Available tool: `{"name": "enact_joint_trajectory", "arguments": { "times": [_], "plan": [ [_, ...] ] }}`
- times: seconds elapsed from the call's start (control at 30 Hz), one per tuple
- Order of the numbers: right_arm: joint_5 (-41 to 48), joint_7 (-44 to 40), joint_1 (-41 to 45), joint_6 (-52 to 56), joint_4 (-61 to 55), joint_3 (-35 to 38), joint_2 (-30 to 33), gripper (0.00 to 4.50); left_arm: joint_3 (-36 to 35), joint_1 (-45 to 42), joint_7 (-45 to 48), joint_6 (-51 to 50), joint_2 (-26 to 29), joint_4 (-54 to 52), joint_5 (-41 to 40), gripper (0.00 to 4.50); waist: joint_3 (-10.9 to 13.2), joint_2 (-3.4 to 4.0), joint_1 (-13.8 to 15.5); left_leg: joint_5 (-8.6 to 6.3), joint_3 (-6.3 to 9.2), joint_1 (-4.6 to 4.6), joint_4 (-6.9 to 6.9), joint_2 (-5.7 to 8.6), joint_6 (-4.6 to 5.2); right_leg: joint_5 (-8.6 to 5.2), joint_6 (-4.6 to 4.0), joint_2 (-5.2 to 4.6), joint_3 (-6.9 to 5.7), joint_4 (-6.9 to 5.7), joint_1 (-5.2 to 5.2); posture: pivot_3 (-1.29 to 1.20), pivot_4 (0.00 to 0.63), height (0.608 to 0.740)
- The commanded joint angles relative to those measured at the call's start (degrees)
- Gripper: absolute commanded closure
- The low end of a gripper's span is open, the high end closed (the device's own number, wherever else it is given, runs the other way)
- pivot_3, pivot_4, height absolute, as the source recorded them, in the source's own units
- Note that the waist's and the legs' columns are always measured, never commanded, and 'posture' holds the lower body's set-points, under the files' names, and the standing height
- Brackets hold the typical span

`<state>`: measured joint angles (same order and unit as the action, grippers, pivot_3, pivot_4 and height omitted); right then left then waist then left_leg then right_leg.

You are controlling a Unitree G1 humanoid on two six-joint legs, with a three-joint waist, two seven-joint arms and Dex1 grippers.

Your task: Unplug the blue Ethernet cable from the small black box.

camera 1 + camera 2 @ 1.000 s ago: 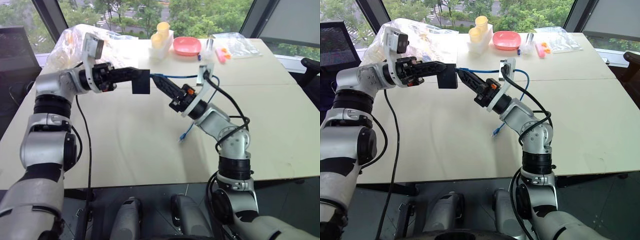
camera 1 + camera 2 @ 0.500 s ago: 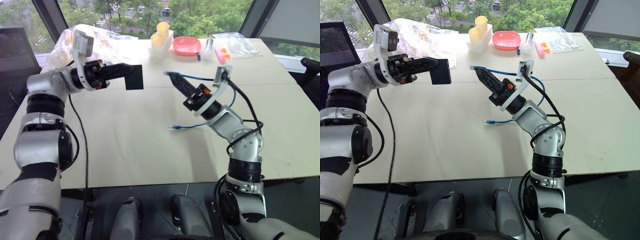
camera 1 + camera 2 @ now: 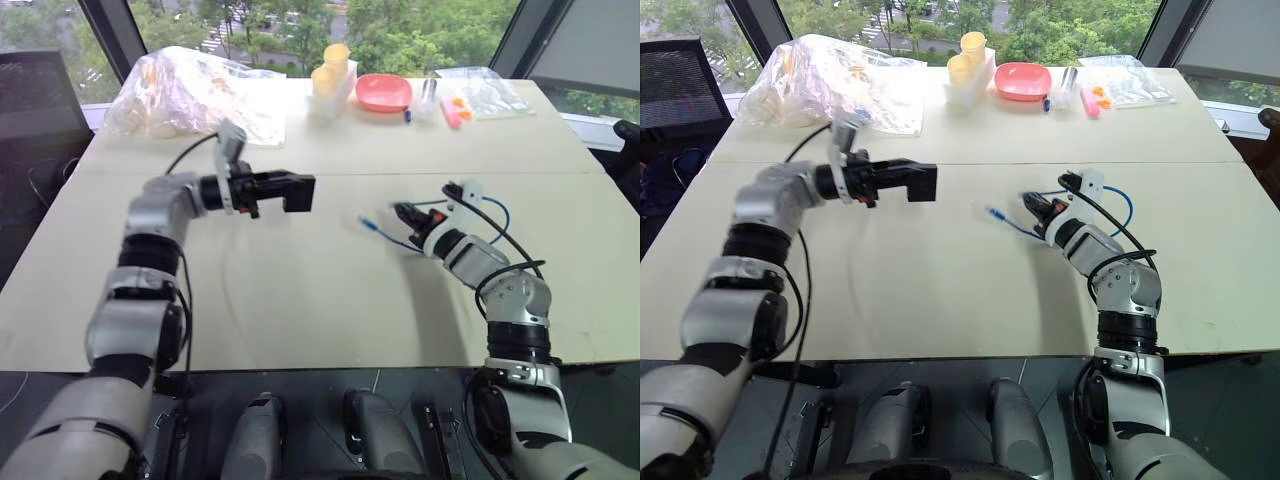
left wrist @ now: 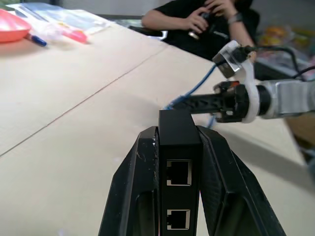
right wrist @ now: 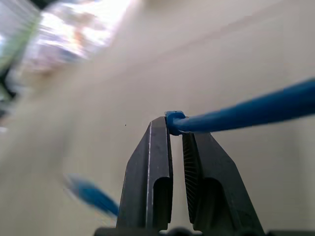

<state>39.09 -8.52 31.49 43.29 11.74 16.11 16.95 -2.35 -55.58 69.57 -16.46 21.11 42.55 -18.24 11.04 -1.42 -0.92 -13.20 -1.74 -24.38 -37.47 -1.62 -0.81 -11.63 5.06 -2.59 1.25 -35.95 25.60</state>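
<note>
My left gripper (image 3: 285,192) is shut on the small black box (image 3: 303,193), held level above the table's middle. In the left wrist view the box (image 4: 178,162) sits between the fingers with two ports facing out, both without a plug. The blue Ethernet cable (image 3: 385,235) is apart from the box. One clear plug (image 3: 992,212) lies on the table and the cord loops back past my right wrist (image 3: 1120,195). Low over the table, my right gripper (image 3: 402,213) pinches the cable at its fingertips (image 5: 162,132).
Along the far edge are a crumpled plastic bag (image 3: 190,85), stacked yellow cups (image 3: 330,65), a pink bowl (image 3: 385,92) and a clear bag of small items (image 3: 475,90). A seated person (image 4: 211,24) is beyond the table's right side.
A second ago the cable's end met the box; now they are apart. The right gripper has swung right and down to the table with the cable. The left gripper has dropped lower with the box.
</note>
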Motion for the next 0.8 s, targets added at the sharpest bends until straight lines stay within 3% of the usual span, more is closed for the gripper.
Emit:
{"name": "enact_joint_trajectory", "arguments": {
  "times": [0.03, 0.2, 0.53, 0.6, 0.8],
  "plan": [
    [-1.73, -0.85, 1.2, -2.06, 0.05, 0.86, 0.64, 2.79, -0.9, 0.77, -7.87, 7.34, -2.94, -3.23, 1.82, 4.0, 0.0, 0.0, -0.16, 0.0, 0.0, 0.02, 0.01, 0.0, 0.01, 0.0, 0.0, 0.01, 0.0, 0.0, 0.0, 0.0, 0.15, 0.74],
    [-2.0, -2.15, -0.08, 0.45, -2.91, 0.44, 1.41, 0.18, -1.35, 2.42, -15.39, 12.52, -6.5, -1.88, 3.4, 4.0, 0.0, 0.0, -0.19, 0.0, 0.0, 0.07, 0.0, -0.01, 0.02, 0.01, 0.0, 0.08, 0.03, -0.04, 0.0, 0.0, 0.15, 0.74],
    [4.84, -8.32, -7.89, 5.12, -19.66, 1.8, 2.23, 0.08, -1.4, 7.77, -24.59, 17.28, -12.76, 0.29, 4.64, 4.0, -0.01, 0.01, 0.18, 0.0, 0.01, 0.03, -0.08, 0.01, 0.02, 0.0, 0.03, 0.04, 0.01, 0.03, -0.06, 0.0, 0.15, 0.74],
    [4.96, -8.08, -8.15, 4.47, -20.01, 2.1, 1.6, 0.0, -1.08, 7.56, -25.25, 18.84, -13.01, 1.48, 5.51, 2.96, -0.01, 0.01, 0.07, -0.01, 0.02, 0.05, -0.2, 0.0, 0.02, 0.0, 0.03, 0.06, -0.01, 0.02, -0.15, 0.0, 0.15, 0.74],
    [4.77, -7.85, -9.31, 2.83, -21.34, 1.81, 0.48, 0.0, 0.45, 8.06, -24.0, 18.71, -12.07, 0.57, 6.72, 1.26, -0.01, 0.01, 0.04, -0.01, 0.02, 0.06, -0.31, -0.02, 0.02, 0.0, 0.01, 0.08, 0.0, 0.01, -0.18, 0.0, 0.15, 0.74]
  ]
}}
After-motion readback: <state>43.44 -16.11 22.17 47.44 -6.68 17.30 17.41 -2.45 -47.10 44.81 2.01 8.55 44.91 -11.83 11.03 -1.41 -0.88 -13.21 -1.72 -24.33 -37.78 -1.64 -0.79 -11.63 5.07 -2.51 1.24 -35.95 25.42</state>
